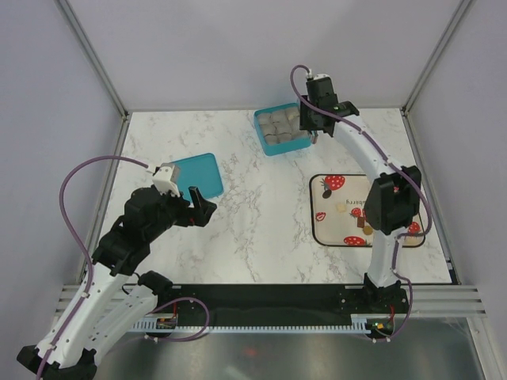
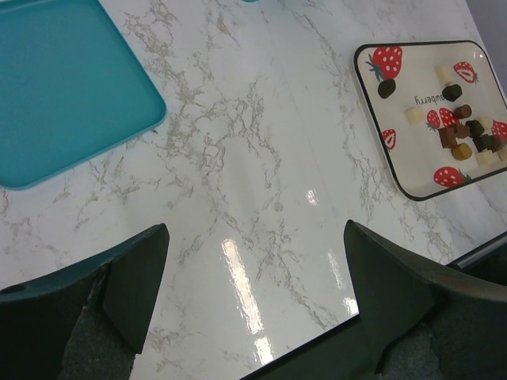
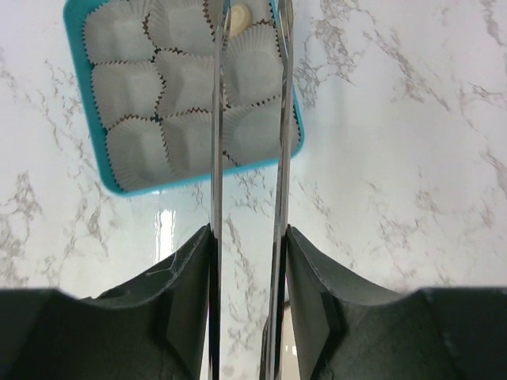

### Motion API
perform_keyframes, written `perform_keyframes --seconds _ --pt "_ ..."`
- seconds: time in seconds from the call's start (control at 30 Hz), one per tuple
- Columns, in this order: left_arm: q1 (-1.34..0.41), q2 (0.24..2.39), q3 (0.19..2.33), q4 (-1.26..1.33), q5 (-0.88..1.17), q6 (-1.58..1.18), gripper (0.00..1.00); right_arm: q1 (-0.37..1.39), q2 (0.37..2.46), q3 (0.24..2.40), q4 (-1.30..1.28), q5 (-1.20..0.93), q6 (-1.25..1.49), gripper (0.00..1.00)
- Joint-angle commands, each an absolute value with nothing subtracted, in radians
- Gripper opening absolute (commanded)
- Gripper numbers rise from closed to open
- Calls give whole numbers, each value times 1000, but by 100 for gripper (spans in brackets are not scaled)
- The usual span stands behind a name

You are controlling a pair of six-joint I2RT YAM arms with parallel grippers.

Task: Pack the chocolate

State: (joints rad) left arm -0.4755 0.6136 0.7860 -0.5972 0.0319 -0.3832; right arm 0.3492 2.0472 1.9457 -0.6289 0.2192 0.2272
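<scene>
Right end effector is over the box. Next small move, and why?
Probably lift the right end effector straight up, clear of the teal box. Its blades stand apart around a whitish chocolate that sits in a paper cup, with a gap beside it, so the piece looks released. More chocolates wait on the strawberry tray.

White marbled tabletop (image 1: 261,229) as it lay before me, carrying three items set well apart. Far centre: a square teal box (image 1: 288,147), its compartments lined with white paper cups (image 3: 123,39). On my left: a flat teal lid (image 1: 200,173), resting askew to the edges. On my right, nearer: a cream, strawberry-printed tray (image 1: 333,228) with rounded corners and a dark rim.
</scene>
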Motion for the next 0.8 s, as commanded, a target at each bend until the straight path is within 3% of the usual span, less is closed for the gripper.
perform_keyframes --seconds 0.0,0.37,0.77 --pt "-476 603 799 -594 43 -348 99 350 1844 1855 -705 233 276 47" --pt "-476 601 801 -592 69 -347 99 353 1369 1257 -860 206 420 47" --pt "-477 612 798 -586 75 -350 99 408 1226 1043 -847 166 534 48"
